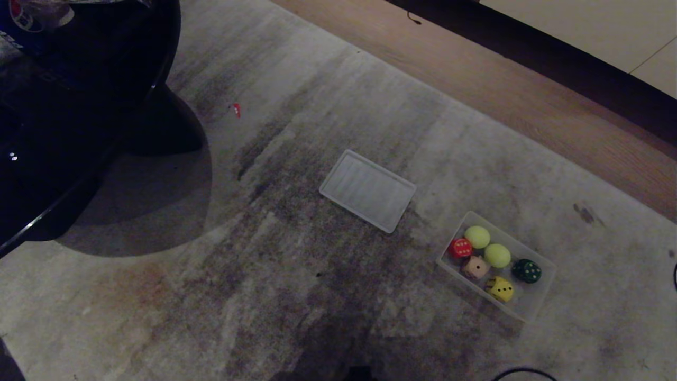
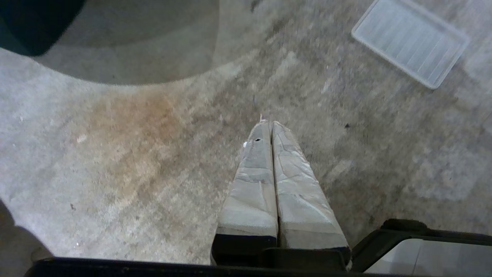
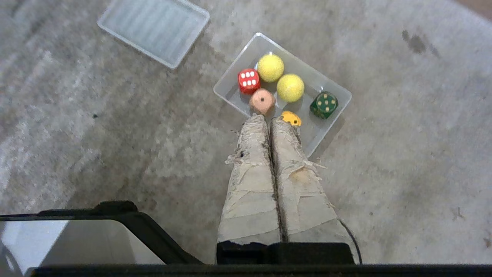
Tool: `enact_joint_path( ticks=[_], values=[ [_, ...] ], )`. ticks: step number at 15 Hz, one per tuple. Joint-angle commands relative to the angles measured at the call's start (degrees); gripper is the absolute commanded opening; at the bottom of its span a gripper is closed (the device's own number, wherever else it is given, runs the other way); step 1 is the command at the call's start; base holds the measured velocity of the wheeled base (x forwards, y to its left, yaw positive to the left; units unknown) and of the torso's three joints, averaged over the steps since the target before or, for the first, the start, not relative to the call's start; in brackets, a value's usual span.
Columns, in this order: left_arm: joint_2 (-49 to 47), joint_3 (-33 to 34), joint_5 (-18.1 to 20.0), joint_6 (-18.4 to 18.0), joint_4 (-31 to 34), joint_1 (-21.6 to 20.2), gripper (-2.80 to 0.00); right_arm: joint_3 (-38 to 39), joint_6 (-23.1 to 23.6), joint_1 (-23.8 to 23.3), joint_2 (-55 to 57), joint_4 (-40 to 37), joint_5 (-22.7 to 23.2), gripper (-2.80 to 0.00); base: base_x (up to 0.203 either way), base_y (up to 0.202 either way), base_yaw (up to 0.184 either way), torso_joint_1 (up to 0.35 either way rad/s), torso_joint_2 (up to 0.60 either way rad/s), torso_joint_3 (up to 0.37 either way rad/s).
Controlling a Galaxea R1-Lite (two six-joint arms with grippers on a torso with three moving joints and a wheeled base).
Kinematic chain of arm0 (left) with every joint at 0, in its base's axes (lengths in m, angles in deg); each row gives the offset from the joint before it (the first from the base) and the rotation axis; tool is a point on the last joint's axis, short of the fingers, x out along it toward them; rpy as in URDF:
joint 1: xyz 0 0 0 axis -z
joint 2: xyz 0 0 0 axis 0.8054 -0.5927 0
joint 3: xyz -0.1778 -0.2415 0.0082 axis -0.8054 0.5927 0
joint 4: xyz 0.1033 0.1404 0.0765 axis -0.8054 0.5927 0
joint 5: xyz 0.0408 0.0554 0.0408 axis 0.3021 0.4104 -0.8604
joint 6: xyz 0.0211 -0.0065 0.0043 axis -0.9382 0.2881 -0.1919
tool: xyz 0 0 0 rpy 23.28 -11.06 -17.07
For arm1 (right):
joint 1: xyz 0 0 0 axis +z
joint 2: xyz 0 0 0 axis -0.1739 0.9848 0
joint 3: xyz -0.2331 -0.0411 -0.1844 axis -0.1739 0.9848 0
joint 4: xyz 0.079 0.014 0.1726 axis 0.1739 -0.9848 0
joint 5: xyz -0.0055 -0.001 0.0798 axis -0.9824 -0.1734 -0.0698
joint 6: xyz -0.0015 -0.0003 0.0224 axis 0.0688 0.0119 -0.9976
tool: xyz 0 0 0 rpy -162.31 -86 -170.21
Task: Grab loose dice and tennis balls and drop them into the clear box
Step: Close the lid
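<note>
From the head camera you see a grey, stained carpet point(image 1: 338, 296) with the clear box point(image 1: 539, 296) at lower right, holding all six pieces: red die point(image 1: 460, 247), pinkish-beige die point(image 1: 475, 267), yellow die point(image 1: 500, 289), dark green die point(image 1: 527, 270) and two tennis balls point(image 1: 477, 236) point(image 1: 497, 255). A flat ribbed panel point(image 1: 368, 190) lies just up-left of it, apart from the box. A small red bit point(image 1: 236, 109) sits farther off near a black rounded table point(image 1: 79, 106); a partly seen label at its top corner is unreadable. Neither arm shows here.

In your left wrist view, the left gripper point(image 2: 268, 122) points down over bare carpet, its taped fingers pressed together, holding nothing.

In your right wrist view, the right gripper point(image 3: 265, 117) hangs above the box's near edge, fingers closed and empty, hiding part of the yellow die. The red die shows six white pips.
</note>
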Motion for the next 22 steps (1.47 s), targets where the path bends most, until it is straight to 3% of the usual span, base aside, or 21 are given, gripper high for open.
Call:
enact_joint_path(
  ticks=[1,11,18,22],
  values=[
    [-0.09,0.09,-0.03,0.06,-0.04,0.0,-2.8,0.53,0.0,0.02,0.07,0.09,0.0,-2.8,0.0,0.0,0.0,0.002,0.0,0.206],
    [-0.09,0.09,-0.03,-0.05,0.03,0.0,-2.8,0.53,0.08,0.02,0.07,0.01,0.09,-2.8,0.0,0.0,0.0,0.001,0.0,0.196],
    [-0.09,0.09,-0.11,0.67,-0.04,0.0,-2.8,0.53,0.0,0.02,0.13,0.02,0.0,-2.8,0.0,0.0,0.0,0.002,0.0,0.024],
    [-0.09,0.09,-0.11,0.59,-0.04,0.0,-2.8,0.53,0.08,0.02,0.08,0.01,0.0,-2.8,0.172,0.0,-0.002,0.002,0.0,0.005]
  ],
)
